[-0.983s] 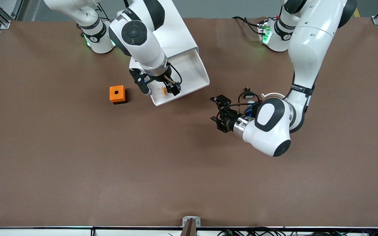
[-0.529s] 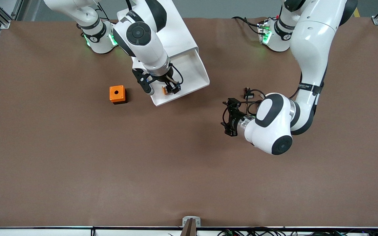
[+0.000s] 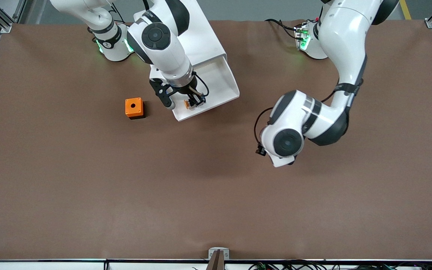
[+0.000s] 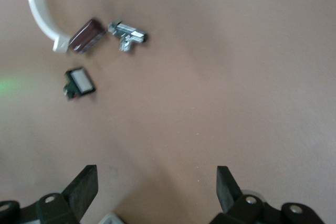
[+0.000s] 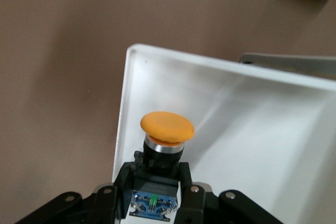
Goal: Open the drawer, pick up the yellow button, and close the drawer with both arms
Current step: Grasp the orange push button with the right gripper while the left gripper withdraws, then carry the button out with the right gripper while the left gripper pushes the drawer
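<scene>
Drawer [image 3: 216, 86] pulled out. Right gripper [image 5: 157, 182] pinching button [image 5: 167, 129] inside the drawer, not yet lifted out. Left gripper [image 4: 155, 192] spread, empty, moving over bare tabletop [image 3: 201, 195]. Left: lift button, close drawer.
</scene>
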You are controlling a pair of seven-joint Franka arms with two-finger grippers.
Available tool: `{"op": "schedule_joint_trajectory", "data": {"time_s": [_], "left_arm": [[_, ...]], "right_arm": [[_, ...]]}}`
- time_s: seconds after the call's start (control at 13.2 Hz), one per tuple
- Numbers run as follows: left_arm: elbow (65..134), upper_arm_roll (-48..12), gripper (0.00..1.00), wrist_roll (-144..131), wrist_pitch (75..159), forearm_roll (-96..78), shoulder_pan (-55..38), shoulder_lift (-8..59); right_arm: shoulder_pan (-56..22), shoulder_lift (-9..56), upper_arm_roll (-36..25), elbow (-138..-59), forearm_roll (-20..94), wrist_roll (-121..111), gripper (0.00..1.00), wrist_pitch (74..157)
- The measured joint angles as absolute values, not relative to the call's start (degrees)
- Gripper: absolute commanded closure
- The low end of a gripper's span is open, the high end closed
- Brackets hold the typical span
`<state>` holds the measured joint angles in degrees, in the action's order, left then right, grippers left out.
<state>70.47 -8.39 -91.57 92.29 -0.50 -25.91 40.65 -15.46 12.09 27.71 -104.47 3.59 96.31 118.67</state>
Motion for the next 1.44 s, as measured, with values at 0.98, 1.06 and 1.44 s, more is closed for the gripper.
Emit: {"op": "schedule_joint_trajectory", "data": {"time_s": [0.98,1.06,1.44], "left_arm": [[71.2,-13.5,0.01,-76.6,102.4,2.5,-39.0,41.1],[71.2,-14.9,0.01,-77.0,102.4,2.5,-38.9,41.1],[72.5,-20.9,0.01,-84.5,102.4,2.5,-40.2,41.1]], "right_arm": [[-1.1,13.5,10.8,-93.7,3.3,28.5,0.97,103.4],[-1.0,14.7,8.3,-93.7,3.3,23.2,0.97,104.7],[0.5,24.5,0.4,-94.4,3.3,3.4,0.96,115.3]]}}
